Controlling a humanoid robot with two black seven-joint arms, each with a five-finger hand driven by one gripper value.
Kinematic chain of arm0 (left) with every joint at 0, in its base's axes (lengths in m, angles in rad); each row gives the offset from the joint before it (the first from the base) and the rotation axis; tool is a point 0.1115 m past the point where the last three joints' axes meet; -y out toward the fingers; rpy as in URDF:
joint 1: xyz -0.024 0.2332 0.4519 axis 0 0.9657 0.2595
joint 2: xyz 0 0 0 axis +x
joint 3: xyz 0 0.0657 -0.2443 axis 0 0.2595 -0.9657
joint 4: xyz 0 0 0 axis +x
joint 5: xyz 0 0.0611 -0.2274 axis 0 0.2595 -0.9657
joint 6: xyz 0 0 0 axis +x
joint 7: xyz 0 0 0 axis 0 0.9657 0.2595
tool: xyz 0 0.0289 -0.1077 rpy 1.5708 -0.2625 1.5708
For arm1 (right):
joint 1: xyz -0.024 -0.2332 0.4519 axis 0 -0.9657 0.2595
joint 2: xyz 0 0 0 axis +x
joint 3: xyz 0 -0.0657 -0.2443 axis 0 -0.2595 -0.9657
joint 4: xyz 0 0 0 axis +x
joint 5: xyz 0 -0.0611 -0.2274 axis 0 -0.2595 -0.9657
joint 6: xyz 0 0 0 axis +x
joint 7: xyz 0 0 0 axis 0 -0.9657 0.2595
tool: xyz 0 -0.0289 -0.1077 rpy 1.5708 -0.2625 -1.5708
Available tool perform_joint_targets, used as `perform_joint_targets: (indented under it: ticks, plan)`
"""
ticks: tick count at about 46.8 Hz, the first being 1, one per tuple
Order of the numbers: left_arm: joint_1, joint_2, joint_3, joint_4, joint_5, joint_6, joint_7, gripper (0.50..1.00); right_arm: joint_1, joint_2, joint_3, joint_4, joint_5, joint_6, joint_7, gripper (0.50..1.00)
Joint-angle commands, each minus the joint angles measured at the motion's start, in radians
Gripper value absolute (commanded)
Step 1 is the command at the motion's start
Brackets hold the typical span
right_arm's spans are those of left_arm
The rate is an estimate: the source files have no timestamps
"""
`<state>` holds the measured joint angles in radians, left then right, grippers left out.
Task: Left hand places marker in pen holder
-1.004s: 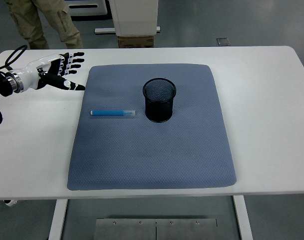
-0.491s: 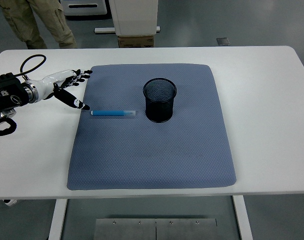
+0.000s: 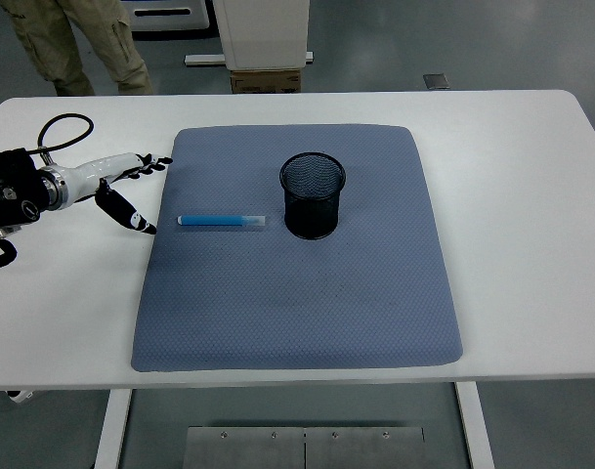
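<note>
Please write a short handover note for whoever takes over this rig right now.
Left hand: open, holding nothing, over the white table just left of the blue-grey mat.
Right hand: not in view.
Blue marker: lying flat on the mat, left of the black mesh pen holder, apart from it.
Done: nothing grasped yet.
Left: grasp the marker, lift it, drop it into the pen holder.

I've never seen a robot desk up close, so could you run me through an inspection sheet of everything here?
Surface: white table with a blue-grey mat on it.
Job's things: blue marker lying flat on the mat, left of the black mesh pen holder, apart from it.
Clutter: nothing seen.
Hands: left hand open beside the mat's left edge, holding nothing; right not in view.
Cables: black cable looping by the left wrist.
Surroundings: person's legs, cardboard box.
</note>
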<state>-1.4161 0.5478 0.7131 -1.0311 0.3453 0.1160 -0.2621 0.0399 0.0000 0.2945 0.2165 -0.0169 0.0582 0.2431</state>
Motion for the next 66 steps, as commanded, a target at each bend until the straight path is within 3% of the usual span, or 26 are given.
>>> perform_joint_targets:
  ticks: [1,8,20,38,48,56,66]
  plan:
    - [-0.014,-0.005,0.013,0.0,0.0,-0.006,-0.002,1.0,0.0,0.0,0.0,0.001,0.0,0.0,0.001,1.0]
    - [-0.032,-0.005,0.023,0.002,-0.002,-0.007,-0.008,1.0,0.0,0.0,0.0,0.0,0.0,0.0,0.001,1.0]
    - [-0.067,-0.006,0.048,0.0,-0.008,-0.022,-0.101,1.0,0.0,0.0,0.0,0.0,0.0,0.0,0.001,1.0]
    - [-0.115,-0.098,0.129,-0.001,-0.006,-0.019,-0.091,1.0,0.0,0.0,0.0,0.0,0.0,0.0,0.001,1.0]
    - [-0.153,-0.111,0.132,-0.069,0.004,-0.03,-0.089,1.0,0.0,0.0,0.0,0.0,0.0,0.0,0.001,1.0]
    - [-0.156,-0.14,0.132,-0.067,0.106,-0.027,-0.086,1.0,0.0,0.0,0.0,0.001,0.0,0.0,-0.001,1.0]
    - [-0.188,-0.169,0.132,-0.064,0.164,-0.027,-0.028,1.0,0.0,0.0,0.0,0.0,0.0,0.0,0.001,1.0]
